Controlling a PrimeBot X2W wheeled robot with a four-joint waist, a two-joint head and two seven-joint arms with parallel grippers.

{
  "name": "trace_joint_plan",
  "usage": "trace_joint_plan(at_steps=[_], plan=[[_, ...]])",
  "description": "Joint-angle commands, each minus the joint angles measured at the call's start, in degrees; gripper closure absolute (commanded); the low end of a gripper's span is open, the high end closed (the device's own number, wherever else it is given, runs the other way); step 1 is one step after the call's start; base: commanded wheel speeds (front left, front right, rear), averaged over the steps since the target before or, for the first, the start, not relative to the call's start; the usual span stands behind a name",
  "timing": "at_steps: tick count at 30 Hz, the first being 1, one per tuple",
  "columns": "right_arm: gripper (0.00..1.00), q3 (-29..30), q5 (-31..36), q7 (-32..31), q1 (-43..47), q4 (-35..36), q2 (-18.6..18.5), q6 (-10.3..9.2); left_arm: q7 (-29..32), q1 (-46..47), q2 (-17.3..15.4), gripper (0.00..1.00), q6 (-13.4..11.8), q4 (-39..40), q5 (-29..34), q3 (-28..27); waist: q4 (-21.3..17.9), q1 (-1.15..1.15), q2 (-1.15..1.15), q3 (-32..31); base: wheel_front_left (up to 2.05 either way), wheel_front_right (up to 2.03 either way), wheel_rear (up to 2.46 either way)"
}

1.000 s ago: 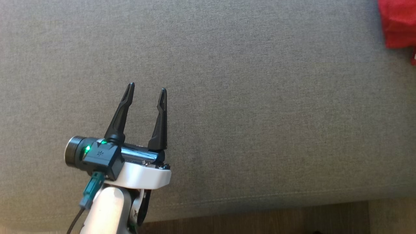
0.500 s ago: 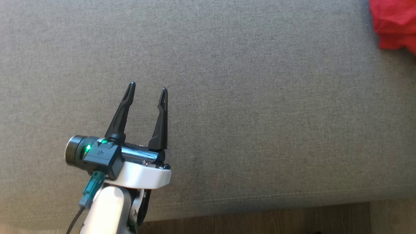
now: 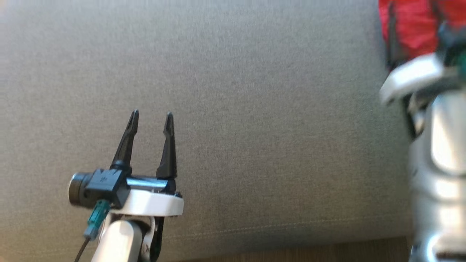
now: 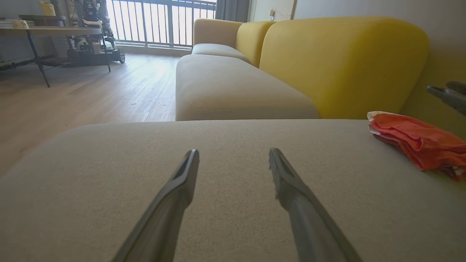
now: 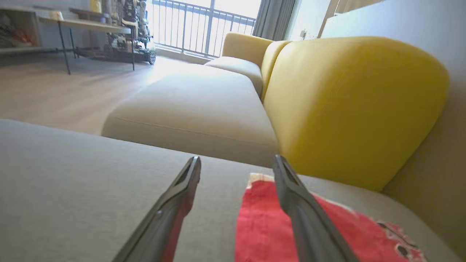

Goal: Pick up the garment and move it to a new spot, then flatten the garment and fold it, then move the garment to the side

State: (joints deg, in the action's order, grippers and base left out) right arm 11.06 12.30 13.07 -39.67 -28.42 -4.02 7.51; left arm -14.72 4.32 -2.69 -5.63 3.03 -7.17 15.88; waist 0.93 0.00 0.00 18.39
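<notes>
Right pincer [image 5: 236,160] hangs released over the garment [image 5: 265,225], left pincer [image 3: 151,113] released over the cushion [image 3: 273,109]; right should rise straight, avoiding snagging folds.

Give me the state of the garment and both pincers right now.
Garment: folded, lying on the grey cushion, not gripped.
Left pincer: open, empty, over bare cushion.
Right pincer: open, fingers apart over the garment, gripping nothing.
</notes>
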Motion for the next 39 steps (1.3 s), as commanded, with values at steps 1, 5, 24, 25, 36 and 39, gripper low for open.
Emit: trace_joint_plan(at_steps=[1,5,24,25,36,39], plan=[[0.00,-1.8,-2.2,1.0,1.2,2.8,0.1,-0.02,-0.3,-0.2,-0.2,0.00,-0.5,1.3,-0.8,-2.1,0.1,0.00,0.00,-3.2,0.00,0.00,0.00],[0.00,-6.0,-12.1,1.9,11.2,8.1,1.1,-0.02,-0.3,-1.9,-0.2,0.00,-2.2,1.2,-3.0,-3.1,0.7,0.00,0.00,-6.3,0.00,0.00,0.00],[0.00,-10.1,-24.4,1.9,38.0,29.9,1.1,-0.02,-0.3,-7.5,-0.2,0.00,-1.0,3.0,-2.3,-5.3,2.8,0.00,0.00,-12.8,0.00,0.00,0.00],[0.00,-10.1,-24.4,1.9,38.1,29.9,1.1,-0.02,-0.3,-7.6,-0.2,0.00,-1.0,3.0,-2.0,-5.3,2.8,0.00,0.00,-12.9,0.00,0.00,0.00],[0.00,-10.4,-25.0,1.9,39.2,30.1,1.1,-0.02,-0.3,-8.4,-0.2,0.00,-1.2,2.6,-1.2,-5.1,3.0,0.00,0.00,-14.1,0.00,0.00,0.00],[0.00,-10.5,-25.2,1.9,39.7,30.3,1.1,-0.02,-0.3,-8.6,-0.2,0.00,-1.4,2.4,-1.2,-5.2,3.0,0.00,0.00,-14.5,0.00,0.00,0.00]])
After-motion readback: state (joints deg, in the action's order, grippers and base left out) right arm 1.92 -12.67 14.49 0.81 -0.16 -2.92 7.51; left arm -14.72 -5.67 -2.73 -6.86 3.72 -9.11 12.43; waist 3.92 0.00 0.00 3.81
